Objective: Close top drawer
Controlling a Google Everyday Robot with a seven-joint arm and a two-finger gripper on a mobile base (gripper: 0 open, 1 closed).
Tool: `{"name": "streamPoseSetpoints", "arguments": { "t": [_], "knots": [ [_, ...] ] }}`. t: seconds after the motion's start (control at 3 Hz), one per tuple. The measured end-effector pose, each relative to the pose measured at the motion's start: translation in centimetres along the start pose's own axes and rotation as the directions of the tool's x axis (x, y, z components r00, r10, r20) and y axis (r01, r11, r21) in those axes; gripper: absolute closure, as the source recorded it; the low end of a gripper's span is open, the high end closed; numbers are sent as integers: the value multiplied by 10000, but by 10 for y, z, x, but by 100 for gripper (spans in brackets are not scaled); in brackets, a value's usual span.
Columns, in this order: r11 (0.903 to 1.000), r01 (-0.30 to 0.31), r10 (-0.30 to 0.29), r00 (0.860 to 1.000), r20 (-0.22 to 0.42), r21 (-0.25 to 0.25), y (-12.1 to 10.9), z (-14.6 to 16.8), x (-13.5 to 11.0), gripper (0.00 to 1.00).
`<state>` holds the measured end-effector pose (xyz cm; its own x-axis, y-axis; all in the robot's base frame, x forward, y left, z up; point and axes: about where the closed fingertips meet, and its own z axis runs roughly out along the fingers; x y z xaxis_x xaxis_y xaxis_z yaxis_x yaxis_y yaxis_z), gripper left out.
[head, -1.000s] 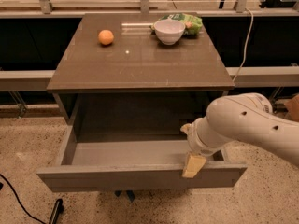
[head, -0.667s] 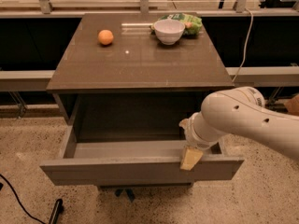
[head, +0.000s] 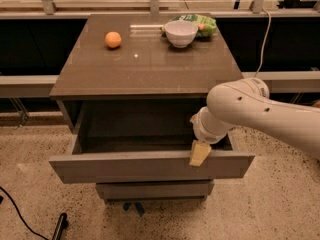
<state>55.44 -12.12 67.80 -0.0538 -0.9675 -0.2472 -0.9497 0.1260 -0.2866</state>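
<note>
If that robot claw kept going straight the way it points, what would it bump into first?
The gripper points down over the front of the open top drawer. It would most likely meet that front panel's upper edge first; it may already touch it, but depth is unclear.

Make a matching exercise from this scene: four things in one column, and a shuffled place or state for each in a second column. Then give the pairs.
Column one:
1. orange
2. bowl
3. top drawer
4. gripper

Column two:
A. at the top edge of the drawer's front panel, right of its middle
B. pulled out, open
C. on the cabinet top, back left
D. on the cabinet top, next to the green bag

Pairs: 1-C, 2-D, 3-B, 4-A
</note>
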Motion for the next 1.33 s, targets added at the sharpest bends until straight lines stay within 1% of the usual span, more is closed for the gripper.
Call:
{"name": "streamPoseSetpoints", "arguments": {
  "t": [0.33,0.67,1.0,1.33],
  "knots": [
    [9997,-247,247,9996,-111,30,-30,17,-1,27],
    [9996,-283,284,9995,-123,28,-33,19,-1,34],
    [9986,-502,502,9987,-9,148,-42,20,-1,41],
    [9984,-446,438,9988,222,361,-45,3,-4,24]
  ]
}}
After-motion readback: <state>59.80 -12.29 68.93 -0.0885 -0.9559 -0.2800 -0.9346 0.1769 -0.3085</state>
